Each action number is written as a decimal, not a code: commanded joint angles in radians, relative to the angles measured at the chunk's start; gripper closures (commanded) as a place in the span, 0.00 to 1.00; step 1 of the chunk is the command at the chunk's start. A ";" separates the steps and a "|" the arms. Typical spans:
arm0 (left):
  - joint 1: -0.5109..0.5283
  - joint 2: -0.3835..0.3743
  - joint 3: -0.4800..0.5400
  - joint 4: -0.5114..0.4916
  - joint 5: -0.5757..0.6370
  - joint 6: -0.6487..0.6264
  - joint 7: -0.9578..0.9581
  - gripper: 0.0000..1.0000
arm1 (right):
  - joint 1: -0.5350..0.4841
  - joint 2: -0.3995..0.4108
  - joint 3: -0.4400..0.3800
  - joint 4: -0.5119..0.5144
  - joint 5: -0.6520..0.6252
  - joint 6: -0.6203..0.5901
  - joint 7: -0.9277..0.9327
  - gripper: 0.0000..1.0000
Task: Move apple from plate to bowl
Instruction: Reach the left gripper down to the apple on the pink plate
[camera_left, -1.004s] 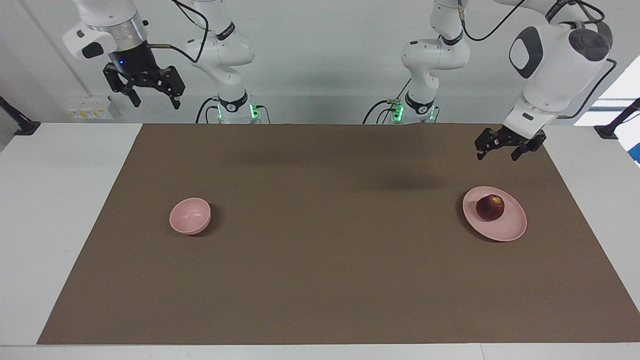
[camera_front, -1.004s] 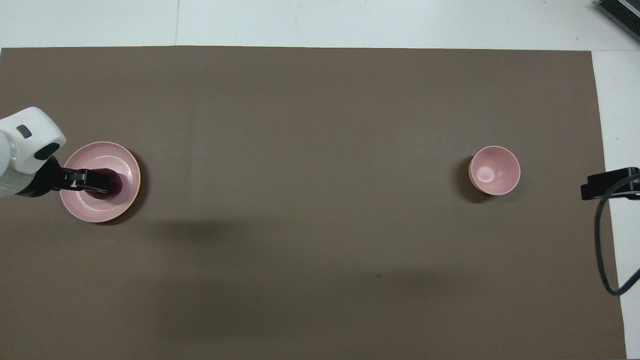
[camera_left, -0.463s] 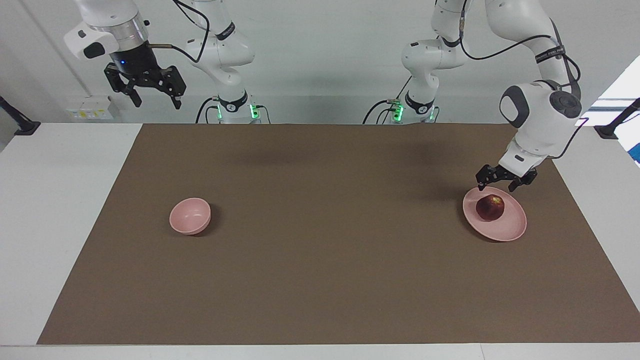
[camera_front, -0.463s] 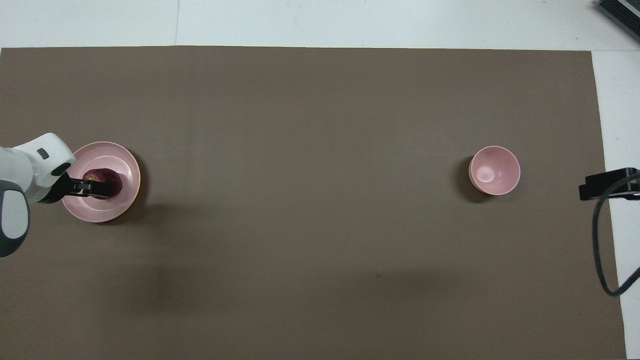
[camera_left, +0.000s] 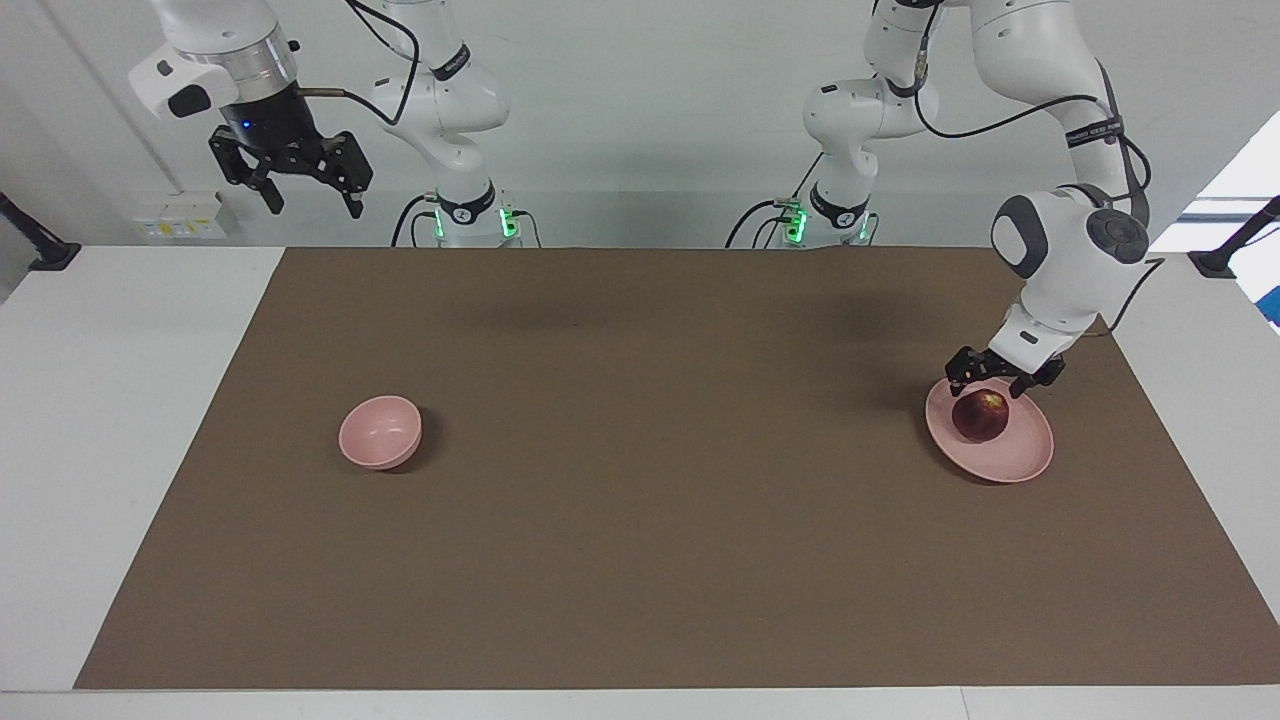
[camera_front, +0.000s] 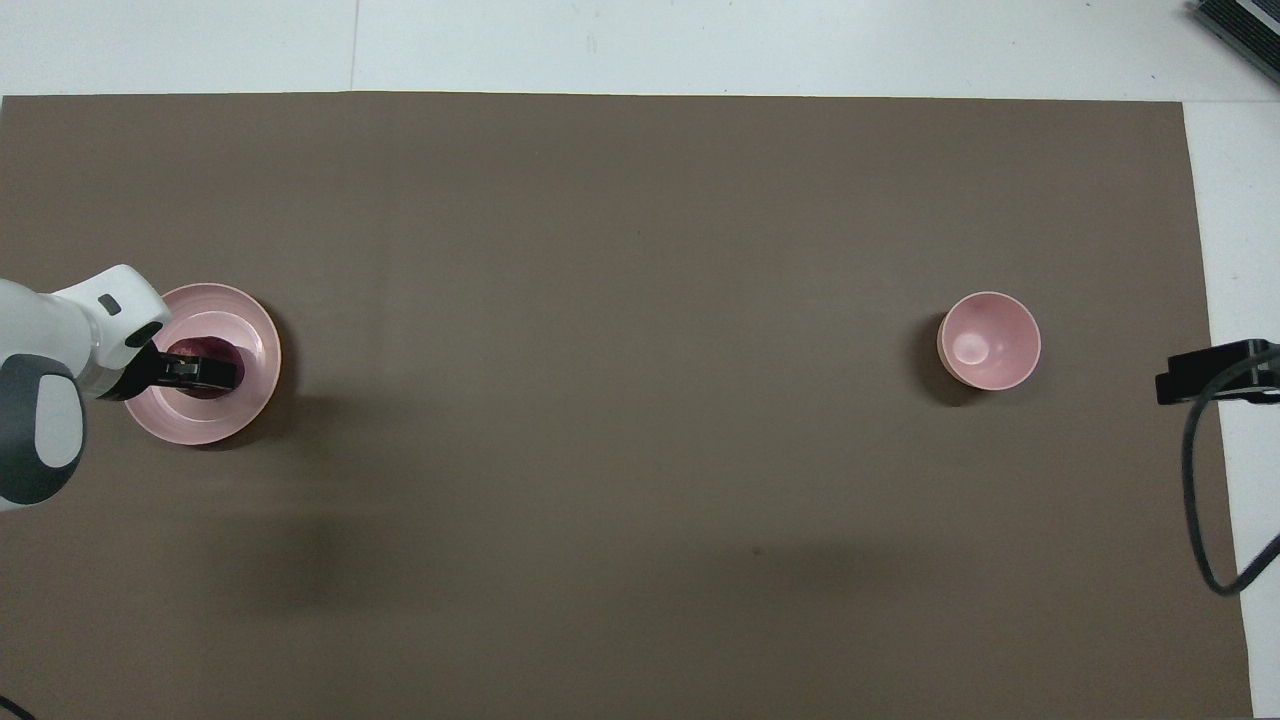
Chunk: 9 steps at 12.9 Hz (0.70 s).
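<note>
Left gripper has dropped from well above the mat to just over the apple, fingers spread wide to either side of the fruit's top; no clear contact visible, not gripping. Right gripper barely moved, waits high above the right arm's end of the table, fingers spread, holding nothing. Apple sits on the plate, toward the left arm's end of the table. In the overhead view the left gripper covers most of the apple, only a dark red sliver shows, and the arm's white wrist hides part of the plate rim. Right gripper in overhead is cut off at the frame edge, only a black block and a looping cable show. Bowl stands upright toward the right arm's end, well apart from the plate, nothing in it; inside is smooth, glossy highlight in overhead. Plate is flat, shallow, round, pale pink, matte with a raised rim; bowl deeper, narrower, same pink. Apple is small, round, dark red with a yellowish patch on top. Brown mat is a flat rectangle covering most of the white table.
</note>
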 joint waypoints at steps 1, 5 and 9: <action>0.005 0.029 -0.003 -0.009 0.004 0.055 -0.006 0.00 | -0.013 -0.031 0.005 -0.036 0.025 0.012 -0.028 0.00; 0.004 0.038 -0.003 -0.009 0.004 0.098 -0.010 0.00 | -0.013 -0.032 0.006 -0.039 0.025 0.008 -0.030 0.00; 0.016 0.064 -0.001 -0.009 0.004 0.118 -0.012 0.00 | -0.013 -0.034 0.005 -0.041 0.026 0.012 -0.030 0.00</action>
